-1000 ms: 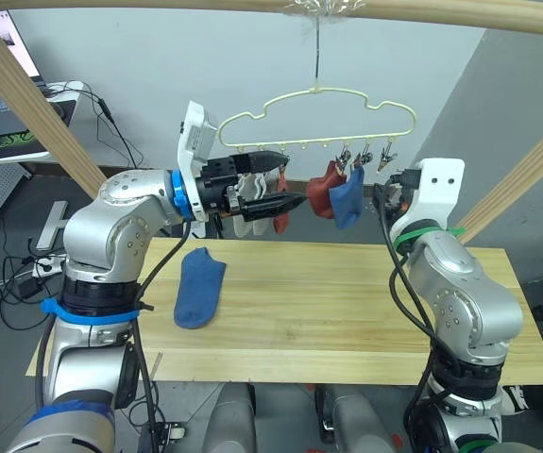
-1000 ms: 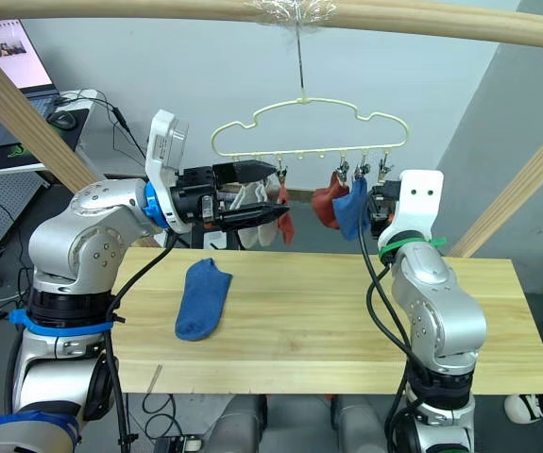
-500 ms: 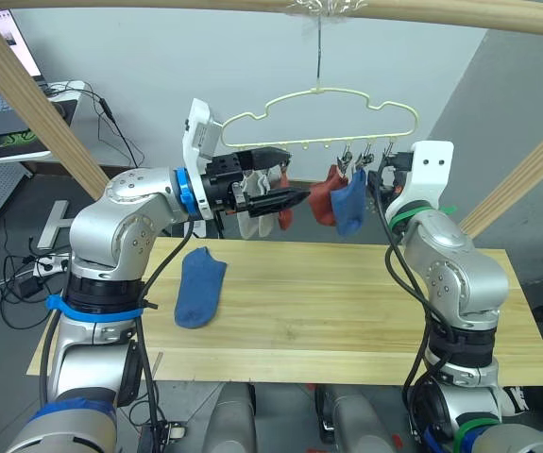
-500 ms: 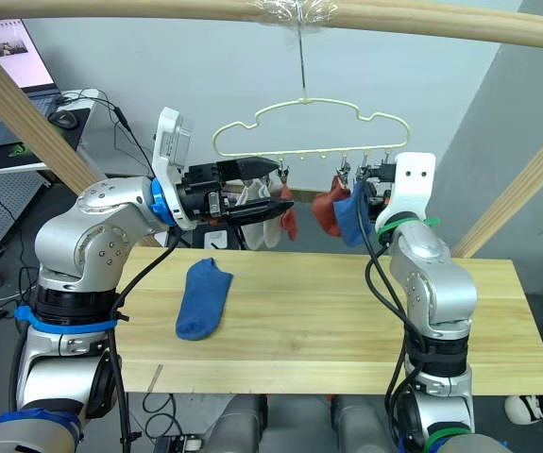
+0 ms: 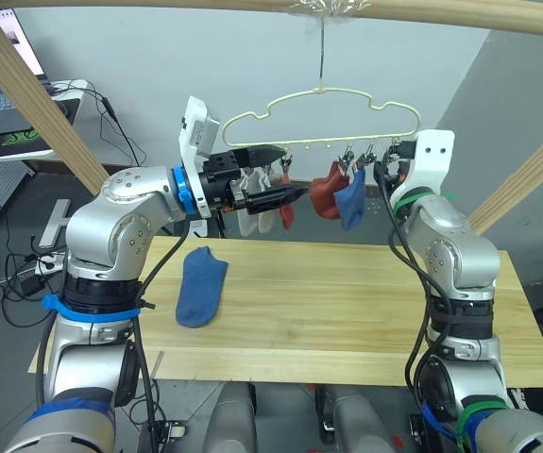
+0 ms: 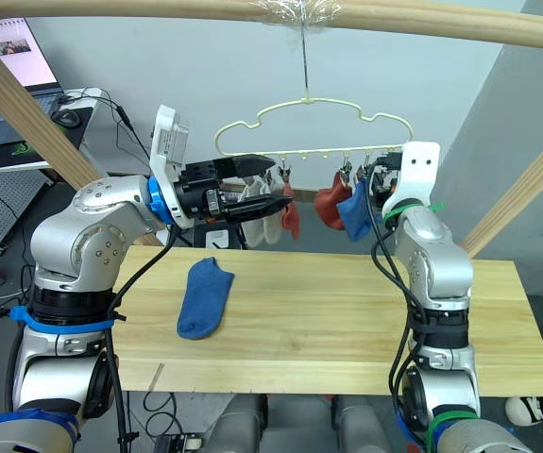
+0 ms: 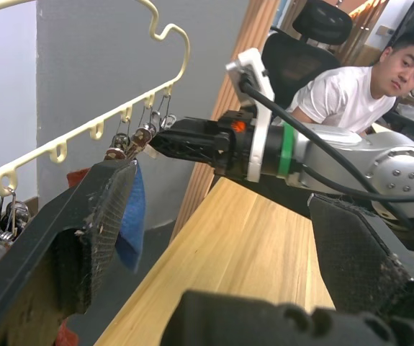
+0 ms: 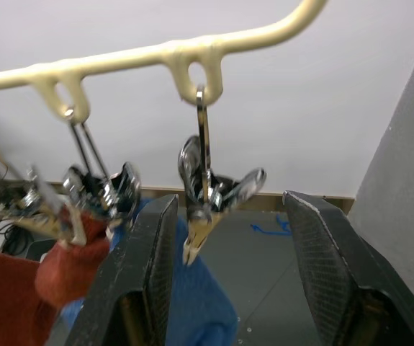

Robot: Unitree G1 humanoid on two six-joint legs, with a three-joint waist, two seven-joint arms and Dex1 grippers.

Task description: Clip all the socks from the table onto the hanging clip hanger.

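The right tool (image 8: 225, 274) has moved to the hanger's (image 5: 320, 92) last free clip (image 8: 205, 198) and now brackets it with its fingers part open, gripping nothing. The left tool (image 5: 276, 175) holds level near the hung socks, fingers parted and empty. One blue sock (image 5: 199, 286) remains flat on the tabletop (image 5: 347, 311), well apart from both tools. Judgement: the clip is lined up to be pinched open, but the sock has yet to be fetched.

One blue sock (image 5: 200, 286) lies on the table (image 5: 347, 302).
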